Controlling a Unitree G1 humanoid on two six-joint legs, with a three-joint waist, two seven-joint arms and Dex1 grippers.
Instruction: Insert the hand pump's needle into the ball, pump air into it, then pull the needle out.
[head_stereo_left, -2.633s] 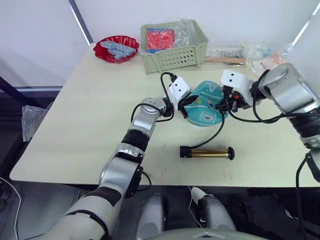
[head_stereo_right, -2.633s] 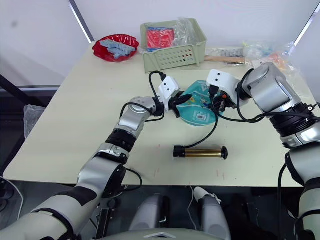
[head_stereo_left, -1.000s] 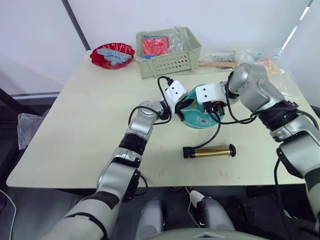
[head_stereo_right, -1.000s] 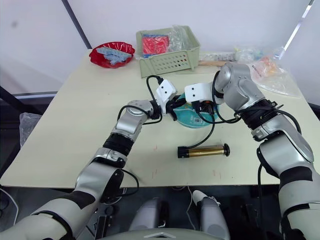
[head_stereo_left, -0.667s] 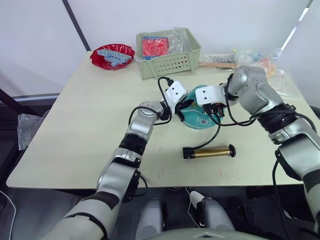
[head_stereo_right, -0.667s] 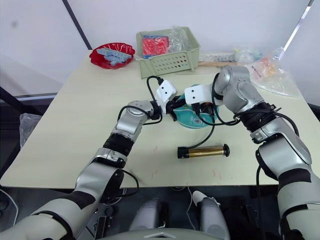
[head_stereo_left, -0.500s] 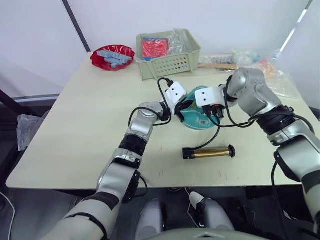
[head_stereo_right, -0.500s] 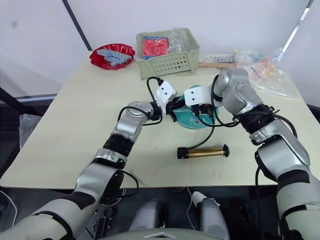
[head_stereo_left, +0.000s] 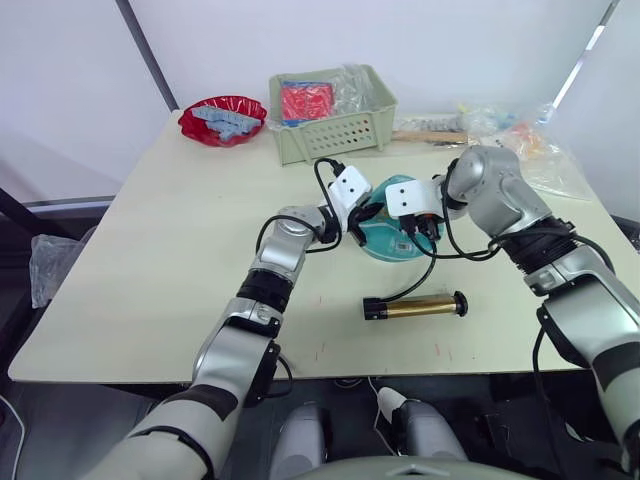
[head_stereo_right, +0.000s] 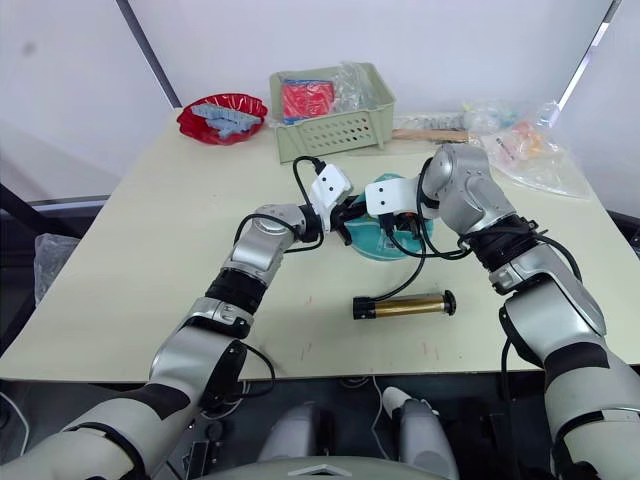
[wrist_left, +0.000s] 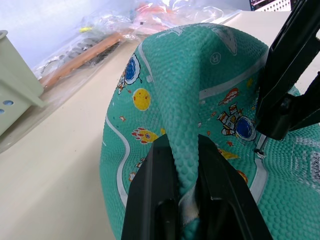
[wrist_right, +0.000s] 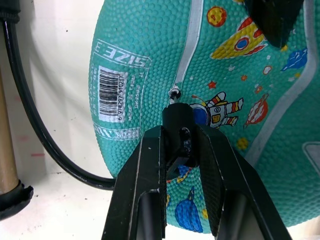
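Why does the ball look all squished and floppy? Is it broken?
The ball looks flat, not broken: the left hand pinches a fold of its skin into a ridge. The right hand holds the needle at its valve, and the pump lies unused on the table.

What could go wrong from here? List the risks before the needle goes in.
1. The left tool only pinches a fold of the limp ball; pushing could slide the ball or slip the fold free.
2. The right tool holds the needle fitting right at the valve, seemingly at a slant; it might bend or miss.
3. The hand pump lies loose on the table, joined only by its hose; arm moves may drag it.
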